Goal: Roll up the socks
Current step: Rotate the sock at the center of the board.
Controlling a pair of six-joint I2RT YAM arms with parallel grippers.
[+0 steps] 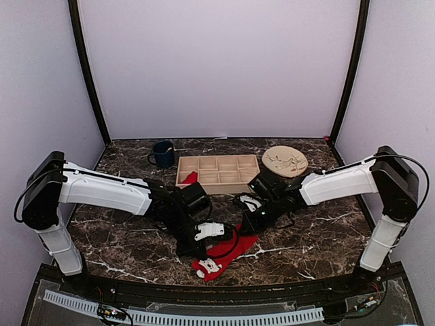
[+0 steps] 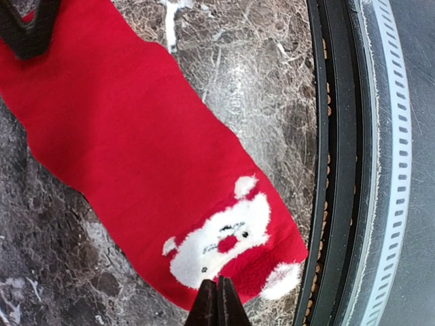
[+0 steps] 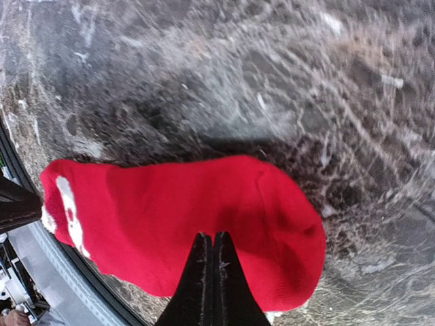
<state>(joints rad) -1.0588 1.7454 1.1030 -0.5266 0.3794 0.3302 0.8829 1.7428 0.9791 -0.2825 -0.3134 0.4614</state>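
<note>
One red sock (image 1: pixel 230 254) lies flat and unrolled on the marble table near the front edge. Its cuff with the white Santa face (image 2: pixel 221 241) points toward the front rail. A second red sock (image 1: pixel 189 178) sits bunched in the near-left compartment of the wooden tray (image 1: pixel 219 171). My left gripper (image 2: pixel 217 302) is shut and empty, with its tips over the cuff end just below the Santa face; it also shows in the top view (image 1: pixel 199 250). My right gripper (image 3: pixel 213 265) is shut and empty, over the plain toe half of the same sock (image 3: pixel 204 217); it also shows in the top view (image 1: pixel 245 223).
A dark blue mug (image 1: pixel 163 153) stands at the back left. A round tan plate (image 1: pixel 285 161) lies at the back right. The black front rail (image 2: pixel 340 163) runs close beside the sock's cuff. Both arms meet over the front middle of the table.
</note>
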